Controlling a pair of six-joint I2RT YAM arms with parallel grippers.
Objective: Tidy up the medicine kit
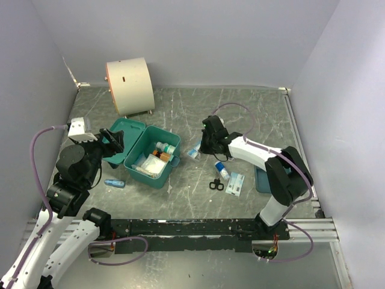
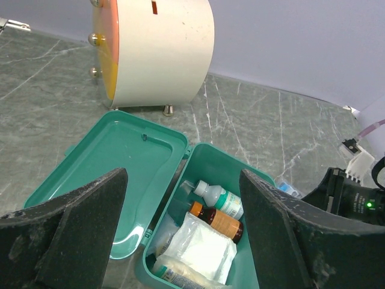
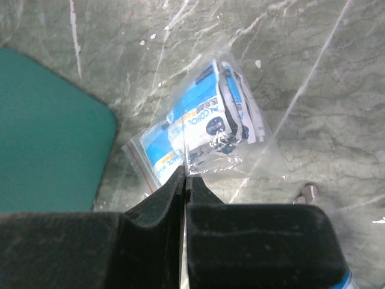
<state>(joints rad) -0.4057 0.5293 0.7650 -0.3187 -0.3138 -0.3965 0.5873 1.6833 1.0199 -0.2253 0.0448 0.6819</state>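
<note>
Right hand [image 3: 183,180] clenched at pouch [image 3: 204,126] edge; thin-film pinch may slip, dropping pouch short of kit [image 1: 150,158]. Left hand [image 2: 183,186] released, idle.

Grey marbled tabletop [image 1: 180,114] enclosed by 3 plain lavender walls [image 1: 210,42]; dark rail [image 1: 180,227] along the near edge.

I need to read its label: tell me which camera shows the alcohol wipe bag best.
The right wrist view: the alcohol wipe bag sits large and central, its print partly legible through clear plastic. The top external view shows only a small blue-white patch beside the medicine kit; the left wrist view shows barely a sliver.
</note>
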